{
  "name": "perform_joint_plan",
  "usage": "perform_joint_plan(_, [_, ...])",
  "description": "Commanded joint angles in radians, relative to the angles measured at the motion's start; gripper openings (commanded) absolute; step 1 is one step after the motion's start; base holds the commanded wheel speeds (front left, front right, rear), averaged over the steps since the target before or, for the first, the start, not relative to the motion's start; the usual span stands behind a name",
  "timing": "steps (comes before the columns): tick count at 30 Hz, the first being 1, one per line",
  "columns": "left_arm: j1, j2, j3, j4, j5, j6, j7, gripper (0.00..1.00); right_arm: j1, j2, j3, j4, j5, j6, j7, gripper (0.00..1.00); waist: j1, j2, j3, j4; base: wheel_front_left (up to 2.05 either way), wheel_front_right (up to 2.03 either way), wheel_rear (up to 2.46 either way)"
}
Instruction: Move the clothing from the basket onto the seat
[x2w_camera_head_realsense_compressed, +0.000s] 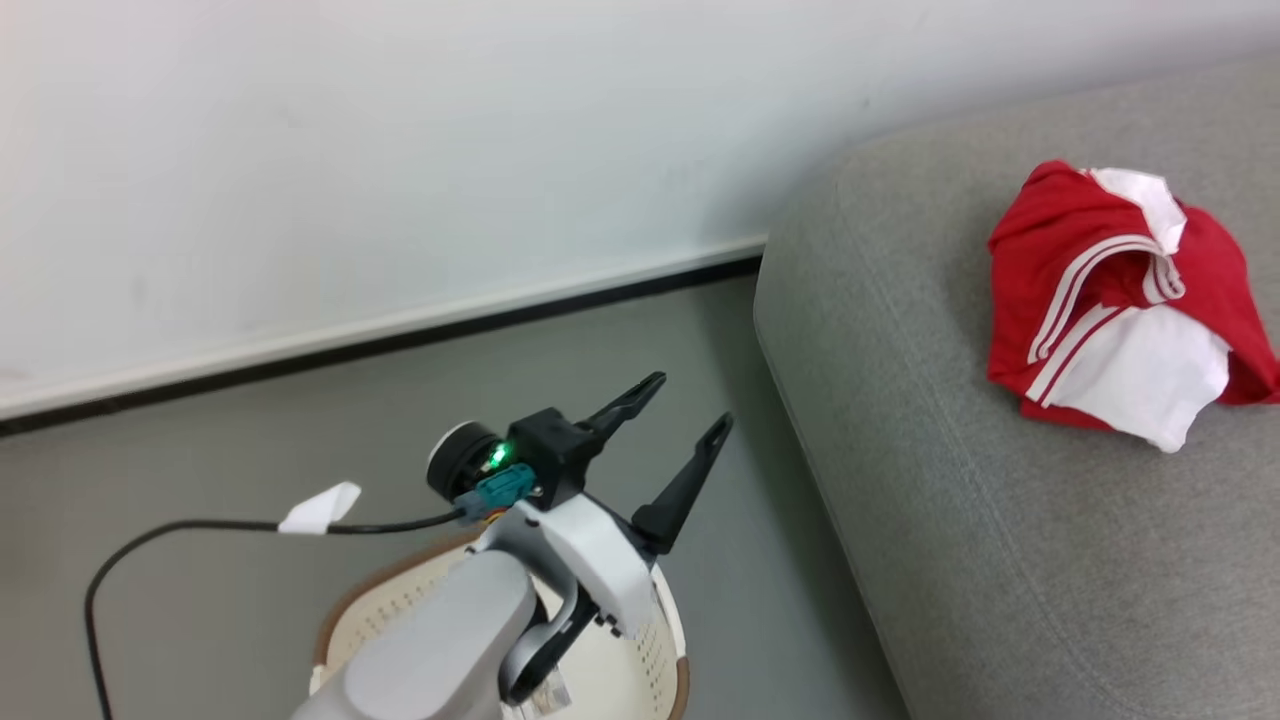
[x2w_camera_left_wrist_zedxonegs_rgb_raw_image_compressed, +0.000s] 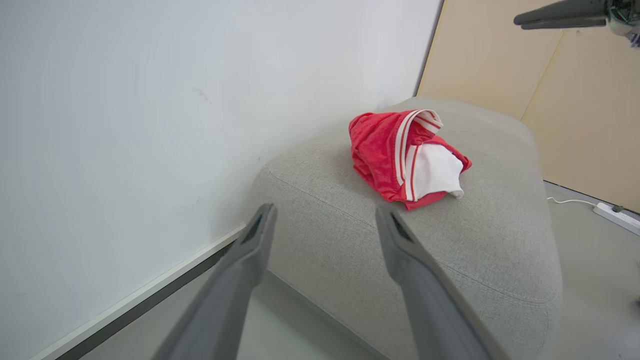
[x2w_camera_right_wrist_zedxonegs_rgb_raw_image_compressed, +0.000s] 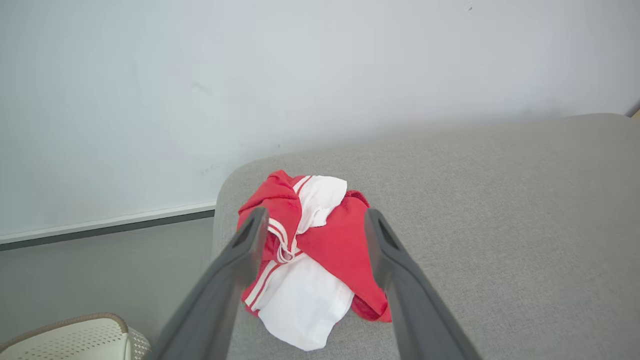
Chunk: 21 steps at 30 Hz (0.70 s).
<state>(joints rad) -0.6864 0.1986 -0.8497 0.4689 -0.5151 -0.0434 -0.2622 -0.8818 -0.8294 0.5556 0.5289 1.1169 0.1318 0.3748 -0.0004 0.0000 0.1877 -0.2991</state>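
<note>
Red-and-white clothing (x2w_camera_head_realsense_compressed: 1120, 310) lies bunched on the seat (x2w_camera_head_realsense_compressed: 950, 480), well apart from the basket (x2w_camera_head_realsense_compressed: 645, 650). Fabric looks soft, light and limp; pinch a raised fold, not a flat edge. Left gripper (x2w_camera_head_realsense_compressed: 690, 402) and right gripper (x2w_camera_right_wrist_zedxonegs_rgb_raw_image_compressed: 315, 216) — fingers apart, holding nothing.

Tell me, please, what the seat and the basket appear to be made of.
The seat: likely woven upholstery fabric, matte grey, with visible weave and a stitched seam. The basket: apparently moulded plastic, smooth cream, with rows of small holes.

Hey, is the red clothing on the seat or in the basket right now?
On the seat: the clothing lies crumpled in a heap on the grey seat, well apart from the basket.
</note>
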Motion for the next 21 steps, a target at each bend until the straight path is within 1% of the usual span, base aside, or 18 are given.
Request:
perform_joint_plan(1, [0.026, 0.012, 0.011, -0.011, -0.008, 0.009, -0.002, 1.0, 0.029, -0.012, -0.009, -0.038, -0.004, -0.002, -0.033, 1.0, 0.0004, 0.0, -0.048, 0.004, 0.0, 0.0, 0.0])
perform_joint_plan(3, [0.042, 0.024, 0.031, -0.029, -0.015, 0.022, -0.002, 1.0, 0.056, -0.015, -0.023, -0.099, -0.018, -0.002, -0.08, 1.0, 0.0004, 0.0, -0.07, 0.016, 0.0, 0.0, 0.0])
perform_joint_plan(8, [0.09, 0.06, 0.09, -0.078, -0.027, 0.055, -0.002, 1.0, 0.129, 0.019, -0.074, -0.238, -0.057, -0.002, -0.206, 1.0, 0.0004, 0.0, -0.117, 0.063, 0.0, 0.0, 0.0])
perform_joint_plan(11, [0.124, 0.073, 0.126, -0.098, -0.036, 0.074, -0.002, 1.0, 0.182, 0.054, -0.104, -0.286, -0.119, -0.002, -0.281, 1.0, 0.0004, 0.0, -0.145, 0.104, 0.0, 0.0, 0.0])
perform_joint_plan(15, [0.172, 0.104, 0.171, -0.118, -0.021, 0.117, -0.002, 1.0, 0.259, 0.14, -0.14, -0.322, -0.21, -0.002, -0.372, 1.0, 0.0004, 0.0, -0.174, 0.158, 0.0, 0.0, 0.0])
perform_joint_plan(19, [0.227, 0.121, 0.233, -0.144, -0.042, 0.149, -0.002, 1.0, 0.35, 0.227, -0.174, -0.336, -0.298, -0.002, -0.447, 1.0, 0.0004, 0.0, -0.194, 0.214, 0.0, 0.0, 0.0])
perform_joint_plan(21, [0.263, 0.125, 0.272, -0.158, -0.049, 0.165, -0.002, 1.0, 0.404, 0.274, -0.203, -0.328, -0.322, -0.002, -0.477, 1.0, 0.0004, 0.0, -0.203, 0.243, 0.0, 0.0, 0.0])
